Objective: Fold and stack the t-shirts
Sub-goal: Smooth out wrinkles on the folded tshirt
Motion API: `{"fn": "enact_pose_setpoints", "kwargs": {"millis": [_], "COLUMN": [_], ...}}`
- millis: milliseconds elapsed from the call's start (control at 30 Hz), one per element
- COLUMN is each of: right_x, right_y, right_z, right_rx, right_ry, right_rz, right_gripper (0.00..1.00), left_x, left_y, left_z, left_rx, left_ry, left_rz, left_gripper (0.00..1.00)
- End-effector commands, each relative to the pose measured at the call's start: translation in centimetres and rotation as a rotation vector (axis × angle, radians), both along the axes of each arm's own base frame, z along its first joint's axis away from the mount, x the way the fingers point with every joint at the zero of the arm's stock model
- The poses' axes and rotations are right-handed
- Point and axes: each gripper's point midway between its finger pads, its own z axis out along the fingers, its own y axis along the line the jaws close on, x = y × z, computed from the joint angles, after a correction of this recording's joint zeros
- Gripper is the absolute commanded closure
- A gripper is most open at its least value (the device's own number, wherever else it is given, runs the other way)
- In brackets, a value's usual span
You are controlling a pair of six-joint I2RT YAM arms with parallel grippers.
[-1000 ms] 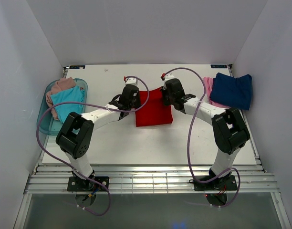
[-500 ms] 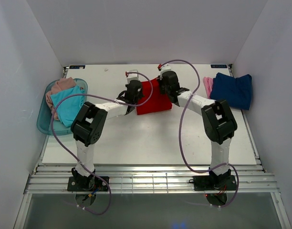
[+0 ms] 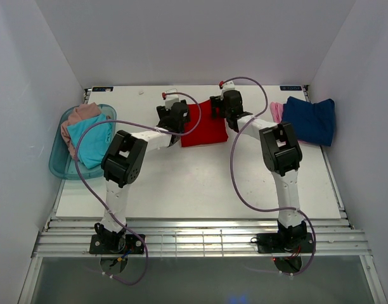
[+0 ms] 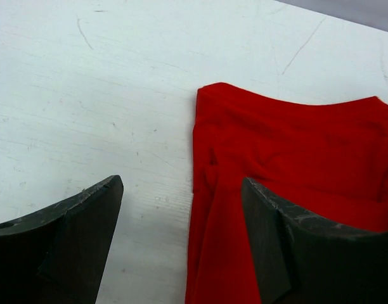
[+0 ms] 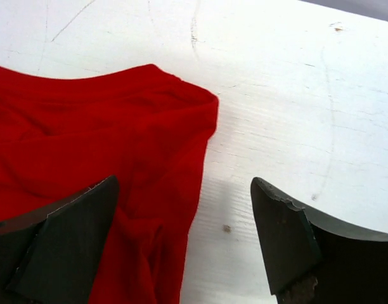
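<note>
- Top view: your red t-shirt (image 3: 203, 125) sat folded in the upper middle, with the left gripper (image 3: 177, 119) and right gripper (image 3: 219, 112) flanking it.
- Left wrist: jaws gaped wide over the shirt's edge, lower right.
- Right wrist: jaws spread too, shirt corner at left.

We see a plain bright red t-shirt (image 3: 203, 126) between the black left pincer (image 4: 181, 183) and black right pincer (image 5: 184, 180). Right of them lie a navy t-shirt (image 3: 311, 119) and light pink t-shirt (image 3: 276, 113); left of them, a turquoise t-shirt (image 3: 92, 142), dusty pink-beige t-shirt (image 3: 80, 115) and translucent teal tub (image 3: 58, 166). Our table (image 3: 200, 183) is white.
</note>
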Motion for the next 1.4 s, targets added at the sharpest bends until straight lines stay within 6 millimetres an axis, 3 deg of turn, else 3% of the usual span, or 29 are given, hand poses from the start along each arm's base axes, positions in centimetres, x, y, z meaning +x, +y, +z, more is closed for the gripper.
{"fn": "enact_pose_setpoints", "kwargs": {"millis": [0, 167, 200, 400, 533, 567, 733, 900, 1033, 1367], "right_x": [-0.2, -2.7, -2.9, -5.0, -6.4, -6.6, -7.1, -6.6, -6.5, -6.5], "right_y": [-0.4, -1.4, -1.3, -0.3, -0.8, -0.8, -2.8, -4.1, -4.0, -1.5], "right_z": [6.4, 5.1, 4.9, 3.5, 4.1, 4.3, 4.8, 4.1, 2.6, -1.1], "right_rx": [0.044, 0.068, 0.090, 0.136, 0.191, 0.205, 0.220, 0.248, 0.295, 0.425], "right_ry": [-0.101, -0.030, -0.014, 0.091, 0.128, 0.141, 0.183, 0.242, 0.298, 0.424], "right_rz": [-0.003, 0.013, 0.027, 0.104, 0.130, 0.140, 0.146, 0.170, 0.195, 0.302], "right_gripper": [0.10, 0.10, 0.10, 0.10, 0.10, 0.10, 0.10, 0.10, 0.10, 0.10], "left_x": [-0.2, -0.4, -0.3, -0.2, -0.8, -0.6, -1.4, -2.6, -3.6, -3.8], "left_y": [-0.7, -3.1, -4.5, -8.0, -9.4, -9.7, -9.7, -9.4, -9.1, -7.9], "left_z": [6.2, 6.8, 7.2, 5.6, 4.1, 4.5, 2.2, -0.6, -3.0, -8.0], "left_rx": [-0.094, -0.158, -0.198, -0.254, -0.260, -0.262, -0.241, -0.227, -0.210, -0.139], "left_ry": [-0.064, 0.000, 0.008, 0.095, 0.175, 0.175, 0.266, 0.348, 0.421, 0.505], "left_rz": [-0.019, -0.116, -0.173, -0.321, -0.391, -0.403, -0.410, -0.409, -0.404, -0.358], "left_gripper": [0.15, 0.15, 0.15, 0.16, 0.17, 0.17, 0.18, 0.18, 0.19, 0.19]}}
